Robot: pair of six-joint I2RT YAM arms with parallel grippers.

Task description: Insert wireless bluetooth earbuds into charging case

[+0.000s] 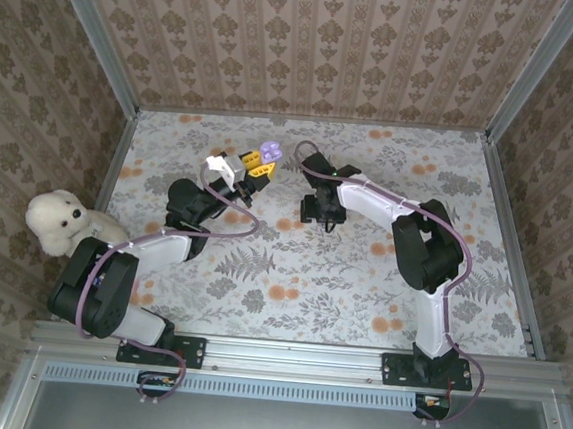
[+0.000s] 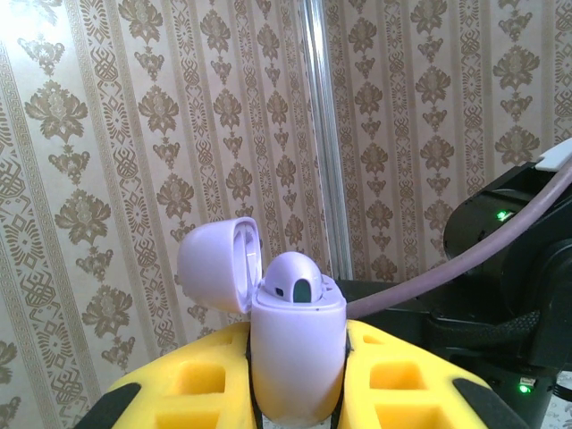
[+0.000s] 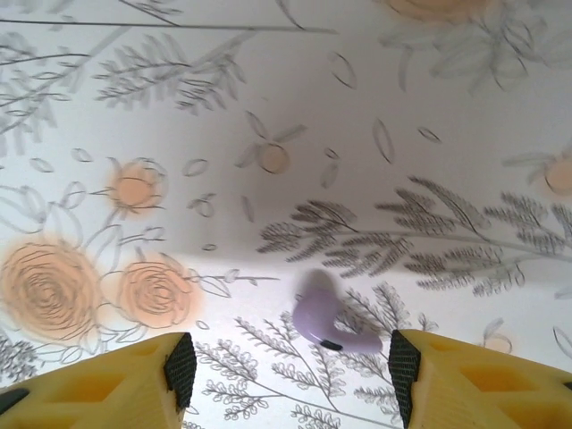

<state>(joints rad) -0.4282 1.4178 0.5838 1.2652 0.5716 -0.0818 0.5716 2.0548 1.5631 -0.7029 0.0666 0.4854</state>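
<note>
Left tool (image 2: 299,404) gripping open case (image 2: 298,344), earbud (image 2: 293,284) inside

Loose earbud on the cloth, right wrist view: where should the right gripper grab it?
Probably the bulbous head of the earbud, straight down from above. It lies flat with the thin stem pointing right, so the head gives the most to pinch. The right gripper hangs above, jaws open.

The charging case (image 2: 299,353) and earbud (image 3: 326,323) look smooth plastic, the fingers (image 2: 407,389) matt
</note>
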